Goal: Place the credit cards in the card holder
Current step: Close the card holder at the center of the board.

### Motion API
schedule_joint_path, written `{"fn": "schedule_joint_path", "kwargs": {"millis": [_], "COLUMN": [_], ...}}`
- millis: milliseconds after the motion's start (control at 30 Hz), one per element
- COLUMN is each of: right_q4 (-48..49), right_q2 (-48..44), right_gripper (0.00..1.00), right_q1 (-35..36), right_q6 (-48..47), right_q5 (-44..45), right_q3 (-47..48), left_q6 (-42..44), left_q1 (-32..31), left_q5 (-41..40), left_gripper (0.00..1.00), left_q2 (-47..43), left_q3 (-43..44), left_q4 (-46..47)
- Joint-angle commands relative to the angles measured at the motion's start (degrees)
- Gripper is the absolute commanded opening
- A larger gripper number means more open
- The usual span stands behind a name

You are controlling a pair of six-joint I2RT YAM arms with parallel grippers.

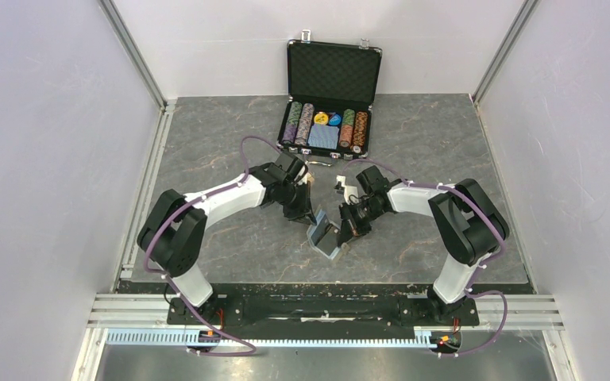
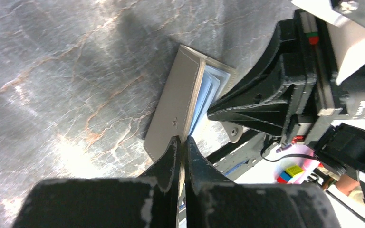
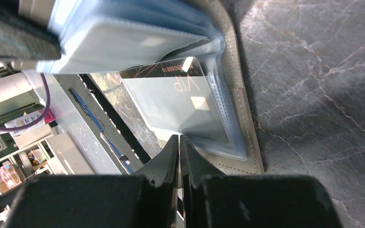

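The khaki-grey card holder (image 1: 323, 236) lies open, one cover lifted, on the dark marbled table, between my two grippers. My left gripper (image 2: 181, 140) is shut on the rim of its outer flap (image 2: 178, 102), just below the snap stud; light blue sleeves (image 2: 209, 89) fan out behind. A glossy black credit card (image 3: 176, 97) marked VIP lies partly inside a clear sleeve of the card holder (image 3: 247, 142). My right gripper (image 3: 179, 138) is shut on that card's near edge. From above, the left gripper (image 1: 310, 220) and right gripper (image 1: 341, 231) almost touch across the holder.
An open black poker chip case (image 1: 333, 71) with chip stacks and a blue deck stands at the back centre. Pale walls close in both sides. A metal rail (image 1: 326, 305) carrying the arm bases runs along the near edge.
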Motion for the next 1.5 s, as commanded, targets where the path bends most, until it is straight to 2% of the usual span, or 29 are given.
{"fn": "schedule_joint_path", "kwargs": {"millis": [0,200,433,733,933,1000,1133,1467], "right_q4": [4.92,6.30,6.73,6.85,6.70,6.77,6.63,5.74], "right_q2": [-1.20,-0.97,0.17,1.79,2.30,2.61,2.82,-0.19], "right_gripper": [0.05,0.05,0.05,0.05,0.05,0.05,0.05,0.04], "right_q1": [0.38,2.27,3.76,4.19,4.16,4.25,4.25,3.68], "right_q6": [-0.84,-1.46,-1.21,-1.30,-0.98,-0.87,-0.63,-0.47], "right_q5": [-1.78,-5.22,-4.86,-5.03,-4.59,-4.50,-4.10,-2.63], "right_q3": [-1.43,-1.19,0.05,0.01,-0.43,-0.56,-0.61,-0.52], "left_q6": [2.95,3.48,4.10,6.70,5.90,5.69,5.53,3.64], "left_q1": [-0.48,-0.48,-0.48,-1.80,-3.93,-4.54,-5.76,-7.67], "left_q5": [-7.69,-14.10,-19.61,-14.26,-11.61,-11.07,-9.76,-2.51], "left_gripper": [0.02,0.02,0.02,0.03,0.14,0.23,0.34,0.47], "left_q2": [-2.25,-5.98,-9.52,-7.80,-6.12,-5.96,-5.30,-3.27], "left_q3": [2.18,2.16,3.29,3.21,3.35,3.51,4.23,1.32], "left_q4": [-7.30,-12.71,-17.55,-15.92,-13.11,-12.18,-11.07,-4.16]}}
